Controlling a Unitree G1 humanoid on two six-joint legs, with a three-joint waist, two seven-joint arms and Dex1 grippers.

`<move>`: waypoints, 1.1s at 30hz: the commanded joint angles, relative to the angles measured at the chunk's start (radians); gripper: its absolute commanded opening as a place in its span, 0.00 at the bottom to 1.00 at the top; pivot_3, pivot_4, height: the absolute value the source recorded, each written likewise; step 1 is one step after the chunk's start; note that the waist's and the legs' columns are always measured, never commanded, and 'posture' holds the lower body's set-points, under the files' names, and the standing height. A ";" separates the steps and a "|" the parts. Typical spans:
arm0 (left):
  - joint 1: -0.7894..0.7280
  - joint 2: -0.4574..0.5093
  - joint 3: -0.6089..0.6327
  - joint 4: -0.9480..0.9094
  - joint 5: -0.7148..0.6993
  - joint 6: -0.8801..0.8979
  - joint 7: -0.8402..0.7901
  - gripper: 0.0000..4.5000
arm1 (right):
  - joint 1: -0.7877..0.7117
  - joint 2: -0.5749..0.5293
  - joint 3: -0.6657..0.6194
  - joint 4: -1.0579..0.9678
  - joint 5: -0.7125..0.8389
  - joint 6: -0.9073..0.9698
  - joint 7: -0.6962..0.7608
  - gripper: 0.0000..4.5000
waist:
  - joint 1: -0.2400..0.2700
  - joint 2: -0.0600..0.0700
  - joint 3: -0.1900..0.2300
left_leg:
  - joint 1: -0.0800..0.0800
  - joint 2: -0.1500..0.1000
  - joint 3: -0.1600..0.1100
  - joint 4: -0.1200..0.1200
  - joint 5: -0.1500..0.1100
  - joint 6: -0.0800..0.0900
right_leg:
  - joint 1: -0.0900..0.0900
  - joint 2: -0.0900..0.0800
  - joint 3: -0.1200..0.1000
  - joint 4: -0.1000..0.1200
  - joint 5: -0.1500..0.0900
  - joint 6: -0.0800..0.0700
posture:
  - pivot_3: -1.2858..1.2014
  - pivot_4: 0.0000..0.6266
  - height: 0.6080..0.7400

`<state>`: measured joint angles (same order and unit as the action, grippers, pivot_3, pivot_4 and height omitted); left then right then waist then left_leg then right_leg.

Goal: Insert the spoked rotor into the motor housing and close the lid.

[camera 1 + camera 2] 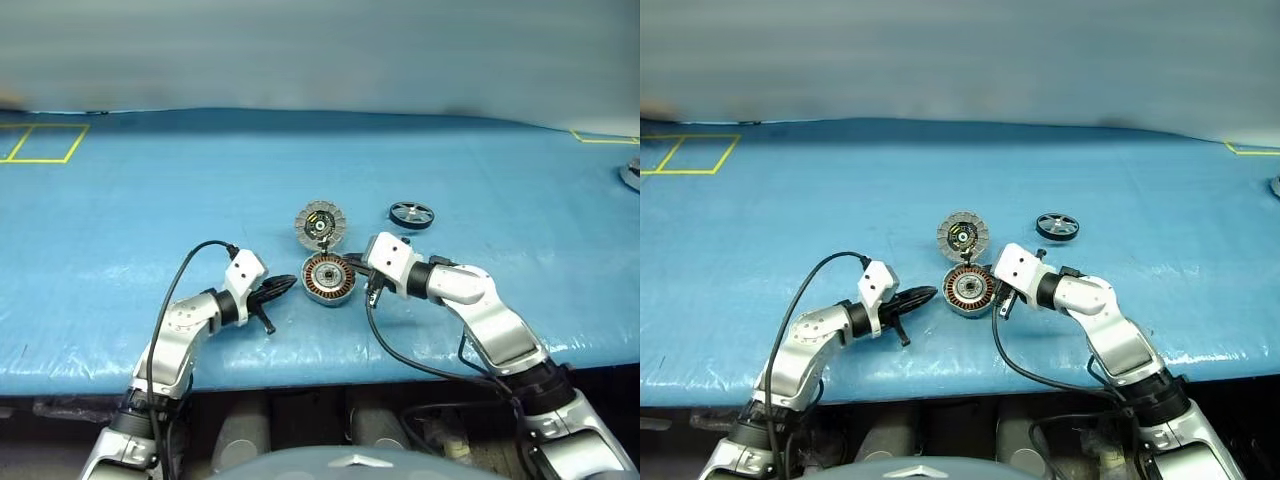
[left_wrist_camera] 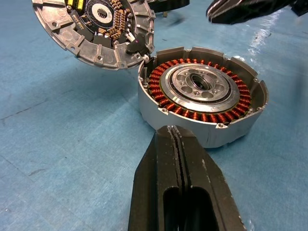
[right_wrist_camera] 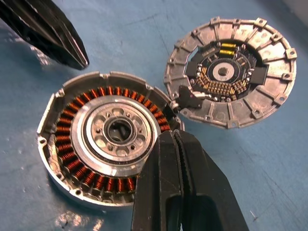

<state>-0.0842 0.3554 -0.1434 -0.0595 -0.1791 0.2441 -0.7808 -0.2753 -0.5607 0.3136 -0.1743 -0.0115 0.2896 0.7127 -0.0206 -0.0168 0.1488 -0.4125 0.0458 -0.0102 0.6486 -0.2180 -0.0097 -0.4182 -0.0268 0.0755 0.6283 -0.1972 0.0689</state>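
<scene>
Two end effectors are seen flanking the motor housing (image 1: 329, 279) on the blue desk (image 1: 120, 200); the lid (image 1: 320, 225) leans just behind, the spoked rotor (image 1: 411, 214) apart to the right. Left end effector (image 2: 176, 132) is pressed closed, empty, beside the casing. Right end effector (image 3: 176, 135) is likewise closed over the rim.

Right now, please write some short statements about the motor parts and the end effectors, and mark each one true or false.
1. The spoked rotor sits inside the motor housing. False: it lies apart on the blue table.
2. The lid is open, ribbed face showing. True.
3. The left end effector is open wide. False: it is shut.
4. The right end effector is shut, holding nothing. True.
5. Copper windings show inside the housing. True.
</scene>
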 commanded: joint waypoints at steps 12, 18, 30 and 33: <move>0.043 -0.013 0.033 -0.037 -0.045 -0.050 0.046 0.00 | -0.025 0.137 0.038 0.016 -0.033 -0.035 -0.006 0.01 | -0.006 0.000 0.000 | 0.000 0.000 0.000 0.000 0.000 0.000 | 0.000 0.001 0.000 0.000 0.000 0.000 | 0.52 0.24 1.00; 0.039 -0.008 0.025 -0.031 -0.046 -0.046 0.046 0.00 | -0.011 0.140 0.048 0.042 -0.050 -0.026 -0.002 0.01 | -0.006 0.000 0.000 | 0.000 0.000 0.000 0.000 0.000 0.000 | 0.000 0.001 0.000 0.000 0.000 0.000 | 0.52 0.24 1.00; 0.036 -0.010 0.015 -0.031 -0.041 -0.043 0.048 0.00 | 0.009 0.128 0.118 0.134 -0.158 -0.010 -0.022 0.01 | -0.015 0.000 -0.001 | 0.004 0.001 0.000 0.000 0.000 0.000 | 0.003 0.001 0.000 0.000 0.000 0.000 | 0.52 0.24 1.00; 0.038 -0.010 0.017 -0.029 -0.041 -0.042 0.049 0.00 | 0.017 0.092 0.158 0.100 -0.197 0.003 0.016 0.01 | -0.015 0.000 -0.002 | 0.004 0.001 0.000 0.000 0.000 0.000 | 0.003 0.000 0.000 0.000 0.000 0.000 | 0.52 0.24 1.00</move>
<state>-0.0408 0.3456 -0.1274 -0.0611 -0.2129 0.2085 -0.7350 -0.2916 -0.4411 0.4237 -0.0989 -0.1654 0.2489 0.6898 -0.0355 -0.0168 0.1467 -0.4086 0.0465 -0.0101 0.6488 -0.2181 -0.0098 -0.4151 -0.0265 0.0754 0.6286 -0.1972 0.0688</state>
